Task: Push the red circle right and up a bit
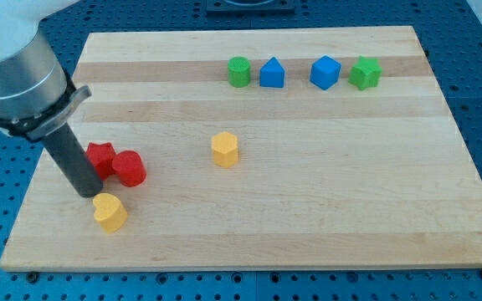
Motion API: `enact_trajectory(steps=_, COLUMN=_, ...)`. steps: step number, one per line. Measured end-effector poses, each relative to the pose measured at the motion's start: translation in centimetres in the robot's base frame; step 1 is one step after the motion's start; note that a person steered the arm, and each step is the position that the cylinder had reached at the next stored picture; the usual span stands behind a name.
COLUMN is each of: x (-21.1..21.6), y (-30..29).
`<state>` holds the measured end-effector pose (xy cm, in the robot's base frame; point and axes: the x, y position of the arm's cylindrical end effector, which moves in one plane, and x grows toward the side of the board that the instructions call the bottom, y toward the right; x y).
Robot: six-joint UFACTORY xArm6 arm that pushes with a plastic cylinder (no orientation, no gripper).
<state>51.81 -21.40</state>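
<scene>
My tip stood at the table's left, clawless, just left of the red circle, which touched a red star. Small, rigid and light, it would likely slide readily; contact belonged low on its lower-left side.

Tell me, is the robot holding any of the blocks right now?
No, nothing is held. My tip is only a rod end resting on the board, just left of the red circle, below the red star and above the yellow heart.
</scene>
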Motion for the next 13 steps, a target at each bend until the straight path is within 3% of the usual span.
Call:
enact_trajectory(steps=2, x=-2.2, y=0.0)
enact_trajectory(steps=5, x=-0.9, y=0.2)
enact_trajectory(steps=7, x=-0.8, y=7.3)
enact_trajectory(steps=13, x=0.1, y=11.3)
